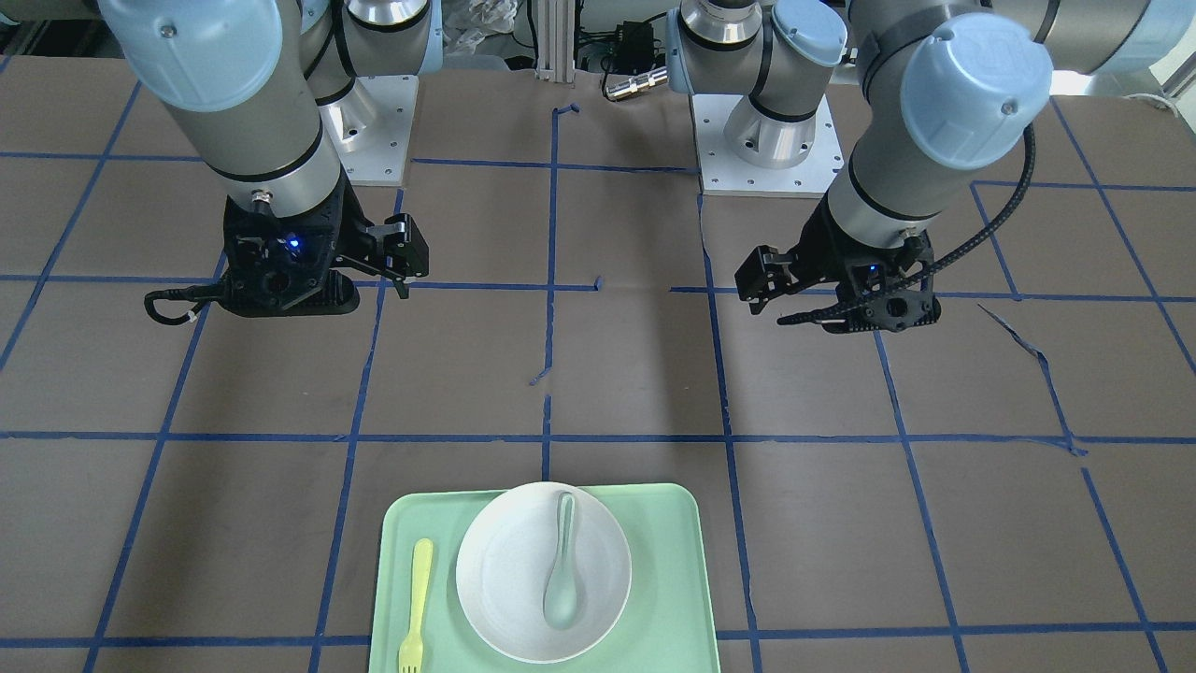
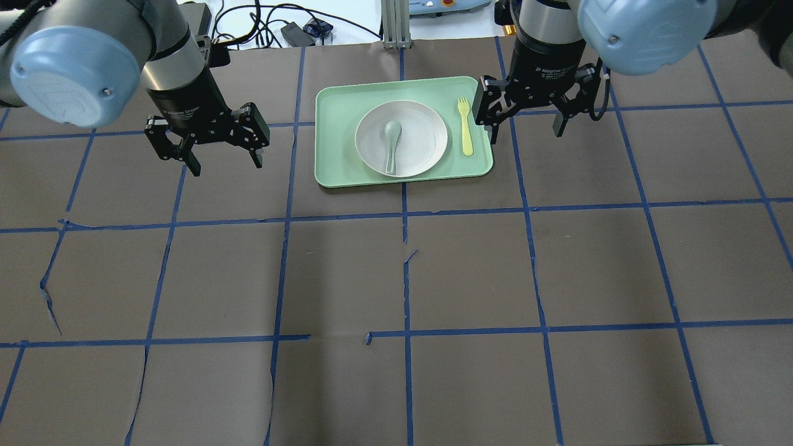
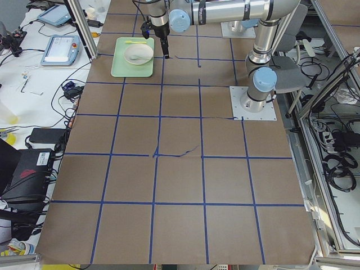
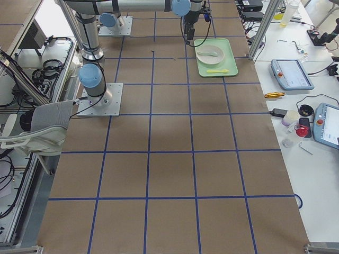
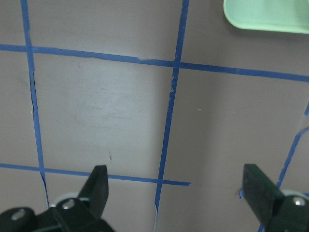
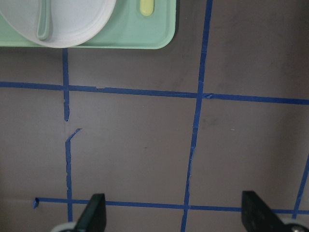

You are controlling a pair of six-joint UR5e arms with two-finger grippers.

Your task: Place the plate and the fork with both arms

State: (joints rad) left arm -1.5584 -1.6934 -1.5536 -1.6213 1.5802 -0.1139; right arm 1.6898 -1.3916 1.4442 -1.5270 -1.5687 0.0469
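Observation:
The off-white plate (image 2: 424, 133) lies on the mint-green tray (image 2: 334, 145) at the table's far middle, and it also shows in the front view (image 1: 509, 579). The pale-yellow fork (image 2: 465, 127) lies on the tray right of the plate, and shows in the front view (image 1: 417, 598). My right gripper (image 2: 525, 134) hangs open and empty above the table, just right of the tray's fork side. Its wrist view shows the plate's edge (image 6: 77, 21) and the fork's handle end (image 6: 146, 6). My left gripper (image 2: 226, 166) hangs open and empty left of the tray.
A grey-green spoon (image 2: 391, 141) lies in the plate. The tray's corner (image 5: 270, 14) shows in the left wrist view. The brown table cover carries a blue tape grid with torn spots. Cables and devices lie beyond the far edge.

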